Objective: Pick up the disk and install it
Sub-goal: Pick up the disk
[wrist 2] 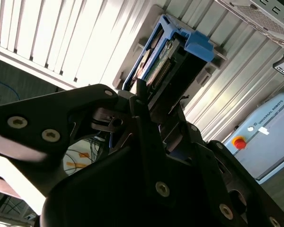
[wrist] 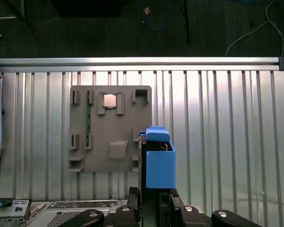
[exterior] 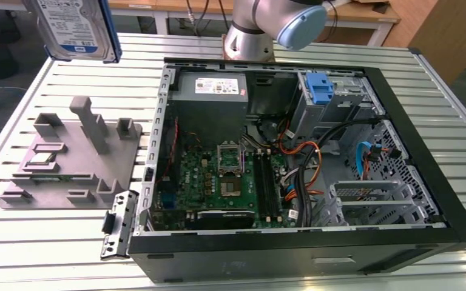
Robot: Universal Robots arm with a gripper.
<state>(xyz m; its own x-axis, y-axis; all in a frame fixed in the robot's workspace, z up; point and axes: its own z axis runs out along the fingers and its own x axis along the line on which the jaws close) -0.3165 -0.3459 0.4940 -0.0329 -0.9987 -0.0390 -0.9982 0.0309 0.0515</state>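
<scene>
We find the gripper [wrist: 154, 197] clamped on the disk [exterior: 75, 27], aloft above the counter [exterior: 55, 254]. We judge it rigid, weighty and shock-sensitive, best held across its flat faces, not the blue rails [wrist: 160, 165].

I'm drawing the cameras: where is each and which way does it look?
Exterior view: off the arm, high, looking down on the table, open computer case and held disk; arm shows.
First wrist view: on the arm, looking down at the grey fixture; shows the end effector.
Second wrist view: on the arm, looking along the end effector at the disk.
All three share the disk.
</scene>
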